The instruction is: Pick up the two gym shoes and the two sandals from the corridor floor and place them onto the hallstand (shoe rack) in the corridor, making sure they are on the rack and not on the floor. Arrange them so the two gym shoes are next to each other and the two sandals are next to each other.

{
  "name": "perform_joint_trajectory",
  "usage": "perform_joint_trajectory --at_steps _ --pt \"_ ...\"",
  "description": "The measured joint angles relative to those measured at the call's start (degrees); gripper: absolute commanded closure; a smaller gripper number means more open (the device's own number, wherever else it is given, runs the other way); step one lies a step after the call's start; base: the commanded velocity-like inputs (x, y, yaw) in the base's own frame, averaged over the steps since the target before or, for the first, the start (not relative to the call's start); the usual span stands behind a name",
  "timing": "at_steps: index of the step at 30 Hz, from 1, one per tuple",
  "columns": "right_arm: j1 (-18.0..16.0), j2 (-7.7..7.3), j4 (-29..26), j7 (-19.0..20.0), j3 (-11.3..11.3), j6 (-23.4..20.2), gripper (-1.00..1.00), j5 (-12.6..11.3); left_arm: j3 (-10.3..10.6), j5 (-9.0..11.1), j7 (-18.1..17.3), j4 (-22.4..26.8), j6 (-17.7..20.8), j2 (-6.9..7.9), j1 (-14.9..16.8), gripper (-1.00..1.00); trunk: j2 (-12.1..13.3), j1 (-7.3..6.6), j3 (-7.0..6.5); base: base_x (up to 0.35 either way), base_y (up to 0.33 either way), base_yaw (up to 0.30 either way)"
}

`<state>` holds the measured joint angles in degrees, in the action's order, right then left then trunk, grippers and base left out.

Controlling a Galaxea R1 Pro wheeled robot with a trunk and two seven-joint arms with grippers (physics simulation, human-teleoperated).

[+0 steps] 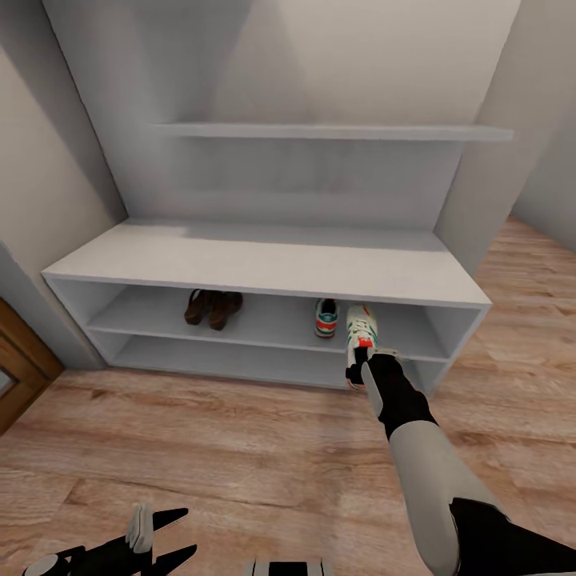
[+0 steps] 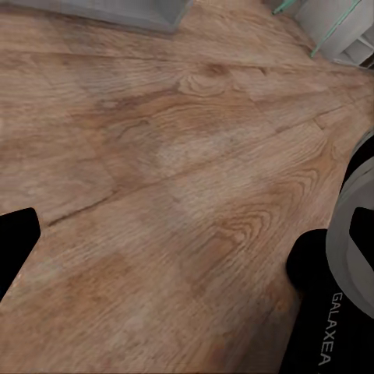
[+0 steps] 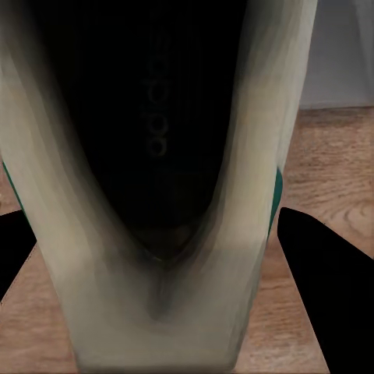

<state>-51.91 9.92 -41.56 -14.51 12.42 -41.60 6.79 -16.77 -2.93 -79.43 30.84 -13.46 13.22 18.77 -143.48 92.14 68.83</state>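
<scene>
While right gripper (image 1: 362, 358) clamps a sneaker (image 1: 359, 330) at the rack (image 1: 264, 268) front, the other sneaker (image 1: 325, 317) and sandals (image 1: 212, 309) sit on the upper shelf. Left gripper (image 1: 164, 534) hangs spread, empty, over floor (image 2: 156, 156). Right wrist view shows the sneaker's dark opening.

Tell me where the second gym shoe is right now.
In the head view, the second gym shoe is gripped by the right gripper at the front edge of the hallstand, right of the shelved gym shoe.
</scene>
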Motion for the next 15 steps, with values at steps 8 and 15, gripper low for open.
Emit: perform_joint_trajectory --at_steps 8,15 --pt "0.0 0.00 0.3 0.0 0.0 0.1 1.00 0.0 0.0 0.1 0.0 0.0 -0.1 0.00 0.0 -1.00 0.0 0.02 0.00 0.102 0.000 0.000" --pt "0.0 0.00 0.2 0.0 0.0 0.1 1.00 0.1 0.0 -0.1 0.0 0.0 0.0 0.00 0.0 -1.00 0.0 0.02 0.00 0.153 0.000 0.000"
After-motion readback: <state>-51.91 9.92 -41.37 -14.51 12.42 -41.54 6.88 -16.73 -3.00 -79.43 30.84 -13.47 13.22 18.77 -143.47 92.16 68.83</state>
